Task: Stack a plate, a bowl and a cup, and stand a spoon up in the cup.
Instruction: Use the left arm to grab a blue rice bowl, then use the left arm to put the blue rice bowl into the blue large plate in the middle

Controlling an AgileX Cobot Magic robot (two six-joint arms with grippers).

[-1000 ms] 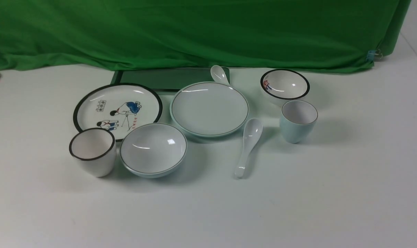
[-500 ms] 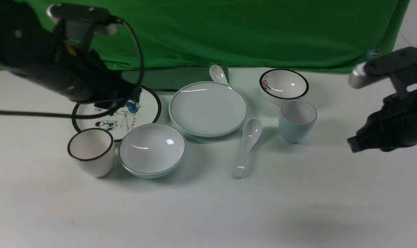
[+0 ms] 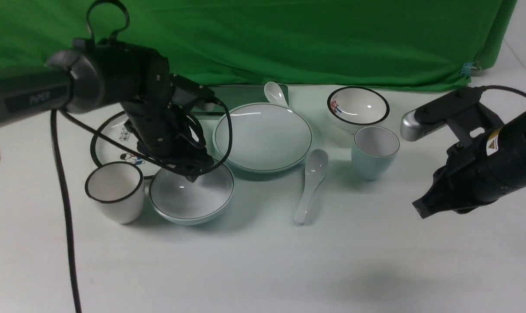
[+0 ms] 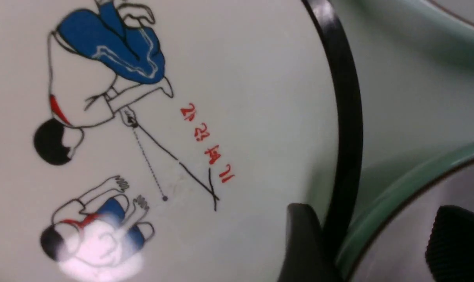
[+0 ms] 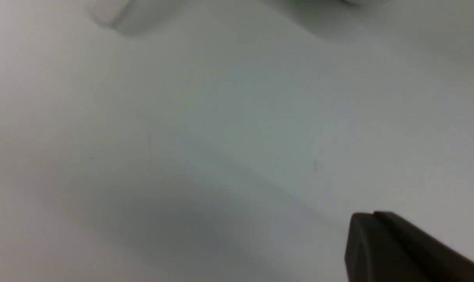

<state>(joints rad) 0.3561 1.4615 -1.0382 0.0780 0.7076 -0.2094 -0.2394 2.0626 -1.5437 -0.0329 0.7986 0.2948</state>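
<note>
- Front view: my left gripper (image 3: pixel 192 173) is down over the far rim of the bowl (image 3: pixel 189 198), which sits left of the middle of the worktop (image 3: pixel 263 269). From here I cannot tell how its fingers stand.
- The plate (image 3: pixel 263 137) lies just beyond the bowl, towards the far edge, with the two rims close together.
- The spoon (image 3: pixel 311 184) lies flat just beside the plate's near right rim, its handle pointing towards the near edge. The cup (image 3: pixel 375 152) stands upright to the right of it, a little apart.
- A cartoon plate (image 3: pixel 111 139) lies left of the plate, half hidden by my left arm. A white cup (image 3: pixel 114 191) stands just beside the bowl, on its left.
- A white bowl (image 3: pixel 358 108) sits just behind the cup. A second spoon (image 3: pixel 275 93) pokes out behind the plate, by a dark tray (image 3: pixel 228 98) at the foot of the green cloth (image 3: pixel 289 39).
- My right gripper (image 3: pixel 421 209) hangs over bare worktop towards the right edge, well apart from the cup.
- Left wrist view: the fingers (image 4: pixel 303 243) are spread. One is outside the bowl, by the cartoon plate's black rim, and the other is inside the bowl, with the bowl's rim in the gap. I cannot tell whether either touches it.
- Right wrist view: the picture is blurred. The dark fingers (image 5: pixel 397 250) look pressed together above bare worktop.
</note>
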